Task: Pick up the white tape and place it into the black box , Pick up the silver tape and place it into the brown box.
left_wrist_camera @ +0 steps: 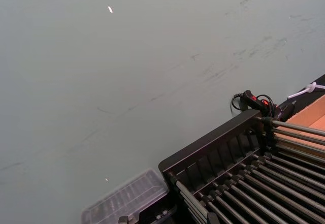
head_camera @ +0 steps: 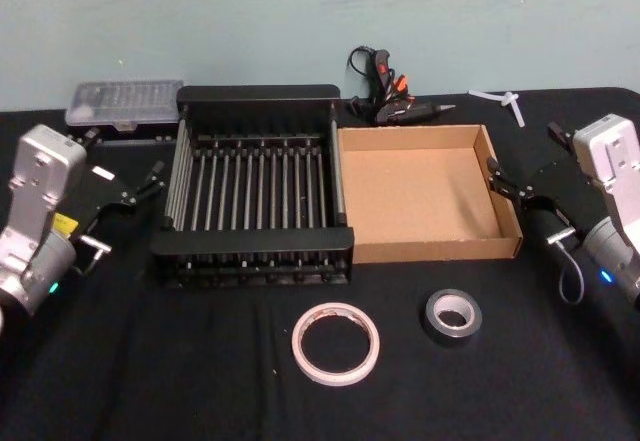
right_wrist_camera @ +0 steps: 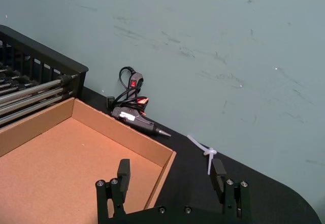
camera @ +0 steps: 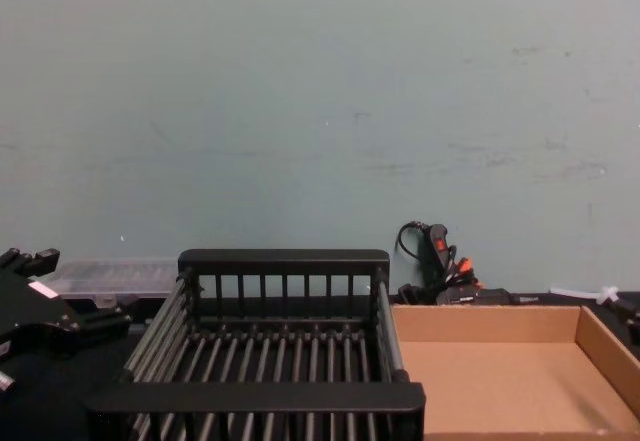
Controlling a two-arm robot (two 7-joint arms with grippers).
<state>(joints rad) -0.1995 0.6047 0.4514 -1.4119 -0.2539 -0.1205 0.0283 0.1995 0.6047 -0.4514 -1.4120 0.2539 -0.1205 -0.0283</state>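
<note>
The white tape (head_camera: 336,343) lies flat on the black cloth near the front, just in front of the black box (head_camera: 250,237). Right of it lies the smaller silver tape (head_camera: 451,316), in front of the brown box (head_camera: 436,250). The two boxes stand side by side, black box (camera: 285,258) on the left and brown box (camera: 490,321) on the right, and both hold nothing. My left gripper (head_camera: 125,211) hovers open left of the black box. To the right of the brown box, my right gripper (head_camera: 530,206) is open too, with its fingers (right_wrist_camera: 123,169) over that box's far right corner (right_wrist_camera: 165,163).
A clear plastic case (head_camera: 125,104) sits at the back left beside the black box. A black glue gun (head_camera: 395,101) with its cord lies behind the boxes, and a white plastic tie (head_camera: 510,101) is at the back right. A teal wall closes off the table's far edge.
</note>
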